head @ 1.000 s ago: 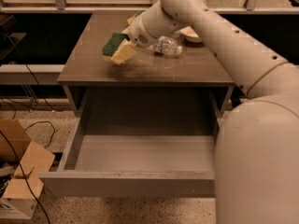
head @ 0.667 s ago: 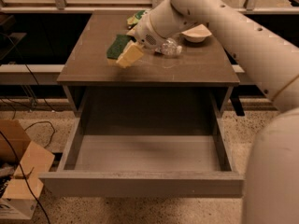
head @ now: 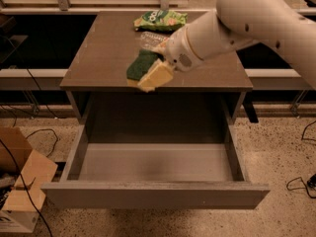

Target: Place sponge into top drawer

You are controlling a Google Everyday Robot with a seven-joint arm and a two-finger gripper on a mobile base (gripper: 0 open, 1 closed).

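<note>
Cardboard is seen at the far left, where an open box (head: 22,181) stands on the speckled floor, with dark cables trailing around it. Just right of the box, the top drawer (head: 153,195) is pulled fully out from under the brown table (head: 101,53); its grey inner floor is exposed and its plain front panel is nearest the camera.

Above the table's front edge, left of centre, the sponge (head: 148,73) is held tilted, with the dark green layer turned up and to the left and the yellow foam down and to the right. It is raised off the tabletop, above the back of the open drawer, and is not inside the drawer. The gripper (head: 158,64) is closed on the sponge's upper right end, with the fingers pressed against it.

Behind the gripper, a clear plastic bottle (head: 148,37) lies on the tabletop. A green snack bag (head: 160,19) is set near the rear edge. From the gripper, the thick white arm (head: 247,19) extends up and to the right, out of view. On the floor at the far right, another cable (head: 296,181) is seen.
</note>
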